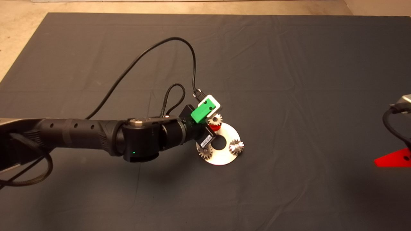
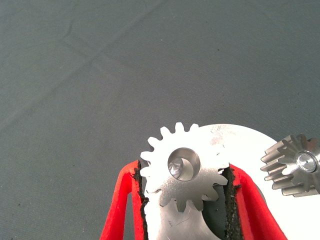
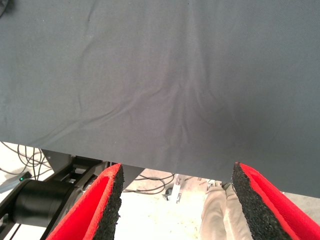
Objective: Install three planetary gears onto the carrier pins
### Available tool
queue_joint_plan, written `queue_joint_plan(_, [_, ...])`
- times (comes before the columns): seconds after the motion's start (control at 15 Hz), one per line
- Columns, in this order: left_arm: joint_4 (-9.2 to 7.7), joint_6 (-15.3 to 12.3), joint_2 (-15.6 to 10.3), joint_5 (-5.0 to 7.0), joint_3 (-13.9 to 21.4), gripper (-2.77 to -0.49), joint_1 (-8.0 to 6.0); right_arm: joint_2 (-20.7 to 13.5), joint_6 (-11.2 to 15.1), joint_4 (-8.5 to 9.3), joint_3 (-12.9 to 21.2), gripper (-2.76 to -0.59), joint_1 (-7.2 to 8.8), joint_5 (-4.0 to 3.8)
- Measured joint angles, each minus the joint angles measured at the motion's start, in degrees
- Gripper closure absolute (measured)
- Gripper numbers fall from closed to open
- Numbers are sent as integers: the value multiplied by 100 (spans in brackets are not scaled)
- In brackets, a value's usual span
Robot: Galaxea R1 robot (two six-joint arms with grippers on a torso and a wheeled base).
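The round silvery carrier plate [image 1: 224,155] lies on the dark mat. My left gripper [image 1: 214,124] reaches over its far-left edge and is shut on a planetary gear [image 1: 215,120]. In the left wrist view this gear [image 2: 182,170] sits between the black pads with a pin's tip [image 2: 176,166] showing in its centre hole. A second gear [image 1: 236,147] sits on its pin at the plate's right and also shows in the left wrist view [image 2: 295,164]. A third gear [image 1: 205,151] sits at the plate's lower left, partly hidden by the wrist. My right gripper [image 1: 395,158] is parked, open and empty.
The left arm's black cable [image 1: 154,51] loops above the mat behind the gripper. Past the mat's edge, the right wrist view shows floor cables [image 3: 25,155] and a person's leg [image 3: 220,210].
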Motion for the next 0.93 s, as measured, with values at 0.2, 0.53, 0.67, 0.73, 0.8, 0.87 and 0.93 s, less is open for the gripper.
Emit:
queue_joint_plan(0.2, [1,0,-1,2,0,-63,1,0,0,0,0,-160,0,0])
queue_joint_plan(0.53, [15,0,53,-5,-61,-63,276,2,0,0,0,-160,0,0])
queue_joint_plan(0.67, [61,0,55,-34,-65,-61,301,2,0,0,0,-160,0,1])
queue_joint_plan(0.73, [65,0,55,-44,-73,-61,301,2,0,0,0,-160,0,-2])
queue_joint_plan(0.8, [67,0,56,-51,-87,-61,304,1,0,0,0,-160,0,0])
queue_joint_plan(0.87, [85,1,66,-87,-120,-61,302,2,0,0,0,-160,0,1])
queue_joint_plan(0.93, [89,0,74,-100,-135,-61,301,0,0,0,0,-160,0,-2])
